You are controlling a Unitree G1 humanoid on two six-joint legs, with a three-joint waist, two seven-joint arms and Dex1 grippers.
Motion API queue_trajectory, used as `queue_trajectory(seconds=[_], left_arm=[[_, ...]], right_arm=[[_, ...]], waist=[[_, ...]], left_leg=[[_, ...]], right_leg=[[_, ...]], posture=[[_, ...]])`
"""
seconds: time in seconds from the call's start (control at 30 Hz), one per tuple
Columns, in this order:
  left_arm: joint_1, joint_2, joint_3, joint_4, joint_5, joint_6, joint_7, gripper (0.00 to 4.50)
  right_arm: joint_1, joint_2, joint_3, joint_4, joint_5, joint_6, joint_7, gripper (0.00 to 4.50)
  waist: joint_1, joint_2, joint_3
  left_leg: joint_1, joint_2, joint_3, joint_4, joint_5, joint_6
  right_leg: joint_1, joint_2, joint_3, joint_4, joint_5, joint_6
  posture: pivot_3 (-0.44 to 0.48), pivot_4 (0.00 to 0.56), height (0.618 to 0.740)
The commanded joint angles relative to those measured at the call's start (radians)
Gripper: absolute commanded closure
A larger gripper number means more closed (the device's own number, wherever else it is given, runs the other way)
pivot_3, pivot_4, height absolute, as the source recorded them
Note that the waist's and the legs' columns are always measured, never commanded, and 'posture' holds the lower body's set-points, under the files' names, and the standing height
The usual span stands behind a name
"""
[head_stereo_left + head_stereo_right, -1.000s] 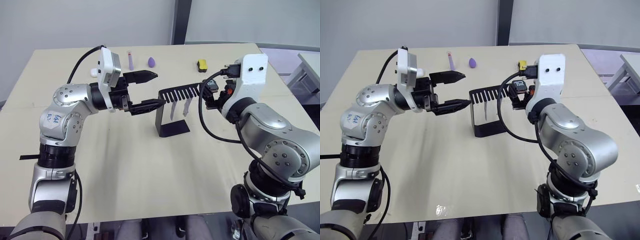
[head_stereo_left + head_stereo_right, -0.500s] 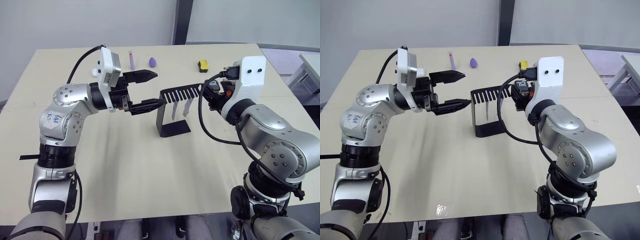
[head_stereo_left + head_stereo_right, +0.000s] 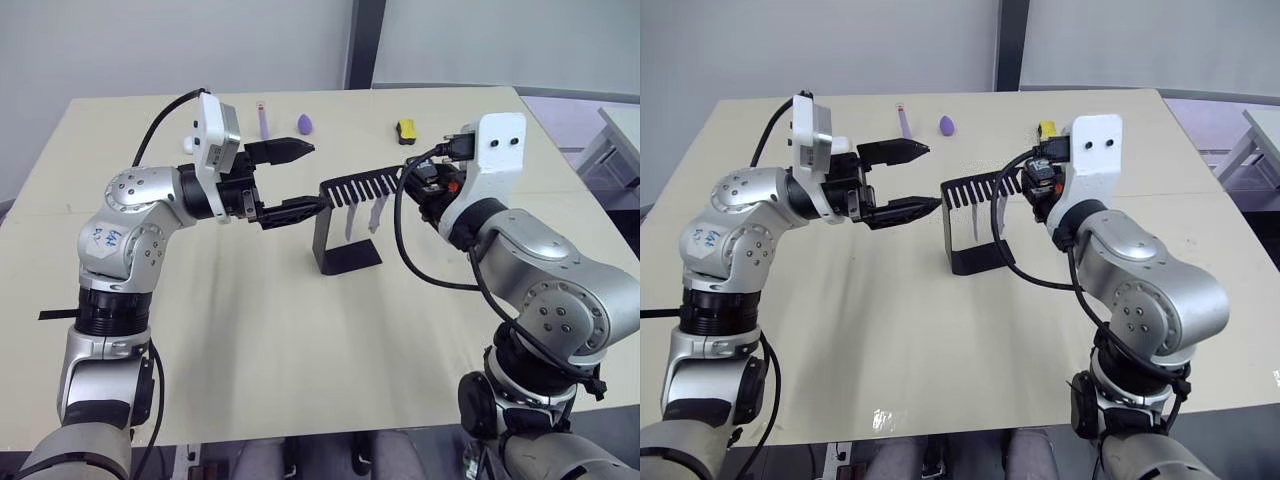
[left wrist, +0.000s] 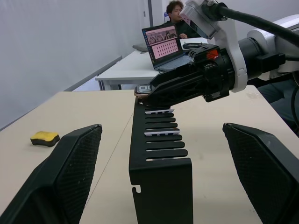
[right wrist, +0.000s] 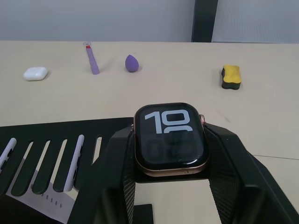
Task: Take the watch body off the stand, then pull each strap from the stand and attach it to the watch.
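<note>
Right wrist view shows the watch body [image 5: 171,138] clamped between the right gripper's [image 5: 171,186] two black fingers, screen up with pale digits and a copper rim, just above the end of the stand's [image 5: 42,135] slotted top arm. From the head camera the right gripper [image 3: 425,185] sits at that same far end of the stand [image 3: 345,255], which rests on the beige table [image 3: 300,350] near its middle. Whether the watch body is touching the arm or just clear of it is hard to tell from these angles.

Two pale straps hang from slots in the comb, one strap [image 3: 347,222] beside the other strap [image 3: 375,213], both well inside the bracket's opening.

The left gripper [image 3: 300,180] hovers at the stand's upright end with its fingers spread wide and nothing between them.

Along the table's far edge lie a purple stick [image 3: 262,122], a purple egg shape [image 3: 303,124], a yellow-and-black block [image 3: 405,130] and a small white case [image 5: 35,73]
</note>
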Motion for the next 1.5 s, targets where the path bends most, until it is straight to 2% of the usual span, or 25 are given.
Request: queue_trajectory(seconds=[0.03,0.73,0.9,0.97,1.07,1.13,1.27,1.4,1.5], left_arm=[[-0.025,0.005,0.03,-0.03,-0.01,-0.016,0.003,0.0],[-0.021,-0.005,0.021,-0.046,-0.015,-0.014,-0.001,0.0],[-0.009,-0.004,0.024,-0.079,-0.039,0.015,-0.003,0.0],[0.0,0.003,0.031,-0.107,-0.075,0.054,-0.012,0.0],[0.024,0.025,0.042,-0.162,-0.154,0.13,-0.041,0.0],[0.048,0.046,0.042,-0.191,-0.187,0.166,-0.062,0.0],[0.107,0.089,0.009,-0.223,-0.172,0.164,-0.106,0.0],[0.168,0.101,-0.041,-0.251,-0.135,0.128,-0.142,0.0],[0.193,0.096,-0.076,-0.255,-0.095,0.085,-0.157,0.0]], right_arm=[[-0.04,-0.012,-0.03,-0.059,0.004,-0.007,0.029,2.93],[-0.054,-0.016,-0.085,-0.084,-0.005,0.028,0.054,2.93],[-0.087,-0.088,-0.156,-0.102,0.036,0.056,0.126,2.93],[-0.072,-0.168,-0.215,-0.121,0.084,0.081,0.208,2.93],[0.018,-0.301,-0.318,-0.151,0.159,0.101,0.343,2.93],[0.128,-0.371,-0.393,-0.164,0.199,0.081,0.424,2.93],[0.407,-0.423,-0.483,-0.154,0.215,-0.013,0.525,2.93],[0.703,-0.435,-0.395,-0.068,0.084,-0.265,0.552,2.93],[0.79,-0.419,-0.295,0.023,0.007,-0.448,0.559,2.93]], waist=[[0.0,0.0,0.0],[0.0,0.0,0.0],[0.0,0.0,0.0],[0.002,0.0,0.0],[0.006,0.0,0.0],[0.005,0.0,0.0],[0.002,-0.001,0.0],[0.004,-0.001,0.0],[0.001,-0.001,0.0]], left_leg=[[0.0,0.0,0.0,0.0,0.0,0.0],[0.0,0.0,0.001,-0.001,0.0,0.0],[0.0,0.0,0.001,-0.001,0.0,0.0],[0.0,0.0,0.001,-0.001,0.0,0.0],[0.0,0.0,-0.001,-0.002,0.0,0.0],[0.0,0.0,-0.001,-0.002,0.0,0.001],[0.001,-0.001,0.0,-0.003,0.0,0.001],[0.002,0.0,0.001,-0.003,0.0,0.0],[0.003,-0.001,0.002,-0.003,0.0,0.0]], right_leg=[[0.0,0.0,0.0,0.0,0.0,0.0],[0.0,0.0,0.0,0.0,0.0,0.0],[0.0,0.0,0.001,0.0,0.0,0.0],[0.0,0.0,0.001,-0.001,0.0,0.0],[0.0,0.0,0.0,-0.002,0.0,0.0],[0.001,0.0,0.0,-0.004,0.0,0.0],[0.002,0.0,0.0,-0.005,0.0,0.001],[0.003,0.001,0.001,-0.004,0.0,0.0],[0.002,0.001,0.003,-0.005,0.0,0.001]], posture=[[0.0,0.15,0.74],[0.0,0.15,0.74],[0.0,0.15,0.74],[0.0,0.15,0.74],[0.0,0.15,0.74],[0.0,0.15,0.74],[0.0,0.15,0.74],[0.0,0.15,0.74],[0.0,0.15,0.74]])
